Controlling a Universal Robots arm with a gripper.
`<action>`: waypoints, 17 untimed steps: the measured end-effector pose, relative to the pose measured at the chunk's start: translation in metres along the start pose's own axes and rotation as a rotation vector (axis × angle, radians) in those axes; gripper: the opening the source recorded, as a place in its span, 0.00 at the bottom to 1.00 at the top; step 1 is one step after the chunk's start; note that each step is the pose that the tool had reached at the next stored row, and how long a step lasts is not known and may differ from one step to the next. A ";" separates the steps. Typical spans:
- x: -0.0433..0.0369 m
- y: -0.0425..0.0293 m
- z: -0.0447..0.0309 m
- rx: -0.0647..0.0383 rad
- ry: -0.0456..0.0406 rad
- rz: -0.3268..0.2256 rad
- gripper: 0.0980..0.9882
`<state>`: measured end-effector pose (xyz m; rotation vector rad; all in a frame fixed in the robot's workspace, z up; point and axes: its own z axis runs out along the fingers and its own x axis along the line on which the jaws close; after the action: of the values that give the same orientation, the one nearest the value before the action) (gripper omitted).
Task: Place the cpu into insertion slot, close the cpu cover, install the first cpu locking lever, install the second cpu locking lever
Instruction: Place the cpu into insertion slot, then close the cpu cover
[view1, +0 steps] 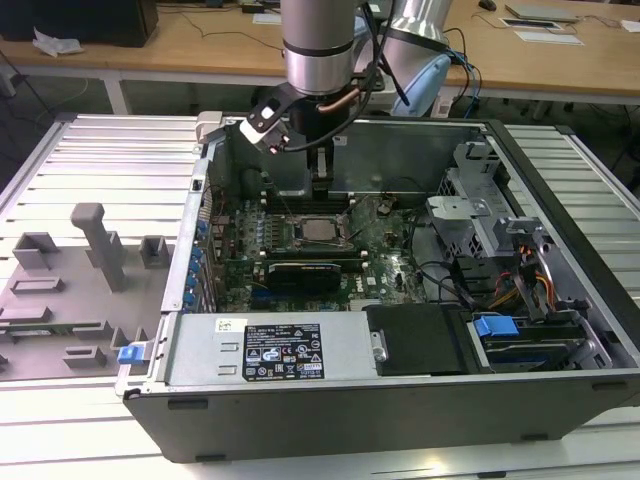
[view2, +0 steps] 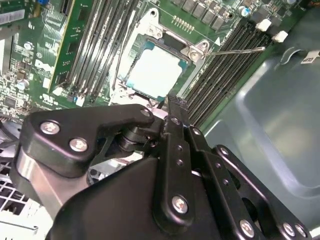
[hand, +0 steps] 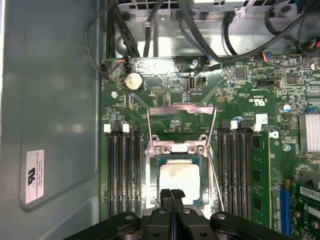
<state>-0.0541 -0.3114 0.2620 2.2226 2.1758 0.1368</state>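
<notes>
The cpu (hand: 179, 176) lies flat in the insertion slot (hand: 154, 165) on the green motherboard, its silver-beige top showing in both wrist views (view2: 152, 70) and in the exterior view (view1: 320, 232). The cpu cover (hand: 182, 109) is swung open, a thin metal frame hinged at the slot's far edge. A thin wire locking lever (hand: 215, 167) stands raised beside the slot (view2: 235, 50), and another wire (view2: 119, 65) runs along the other side. My gripper (hand: 172, 194) hangs just above the cpu's near edge, shut with nothing between its fingers (view1: 322, 185).
Black memory slots (hand: 122, 170) flank the socket on both sides. A black card (view1: 305, 272) lies in front of it. The case walls (view1: 400, 150), cable bundles (hand: 210, 25) and drive cage (view1: 510, 270) hem the board in. Grey fixtures (view1: 95, 245) stand at the exterior view's left.
</notes>
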 end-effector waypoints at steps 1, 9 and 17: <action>-0.0001 0.0012 0.0001 0.013 -0.0004 0.001 0.01; -0.0001 0.0080 0.0003 0.030 -0.0013 0.002 0.01; -0.0043 0.0085 -0.0044 0.029 0.0001 0.003 0.01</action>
<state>-0.0460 -0.3161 0.2669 2.2407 2.1892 0.1056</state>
